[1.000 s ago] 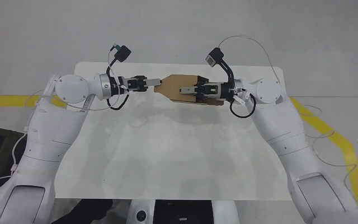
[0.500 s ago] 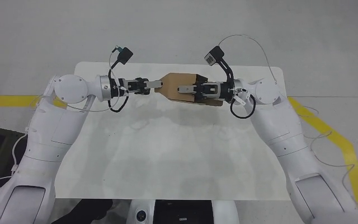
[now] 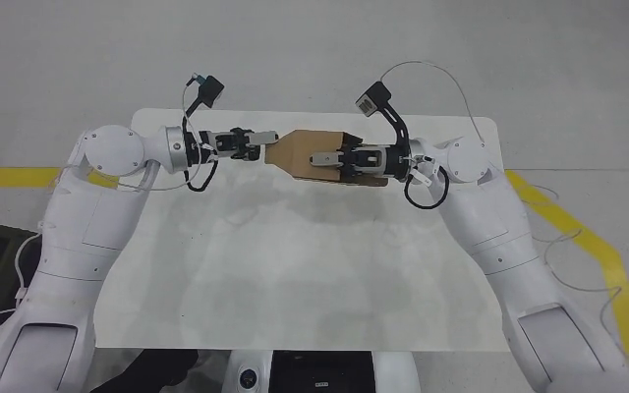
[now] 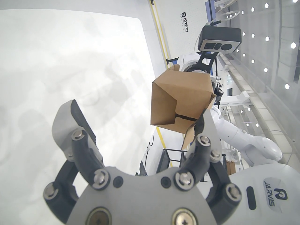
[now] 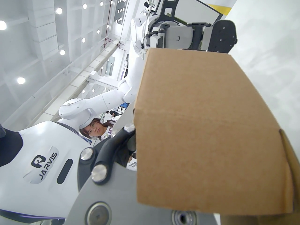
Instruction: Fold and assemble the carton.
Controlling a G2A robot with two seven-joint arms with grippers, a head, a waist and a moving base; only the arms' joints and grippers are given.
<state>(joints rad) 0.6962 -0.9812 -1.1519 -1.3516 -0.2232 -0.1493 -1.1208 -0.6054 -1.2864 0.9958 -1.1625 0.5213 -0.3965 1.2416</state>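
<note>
Cardboard carton [image 3: 305, 155] pinched by right end effector [image 3: 339, 159], flap-closing step in hand; spread left end effector [image 3: 261, 147] touches loose flap [image 4: 194, 129] with one finger, next probably needs an inward push.

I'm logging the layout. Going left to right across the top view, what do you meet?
Left yellow line → left gripper → carton → right yellow line.
</note>
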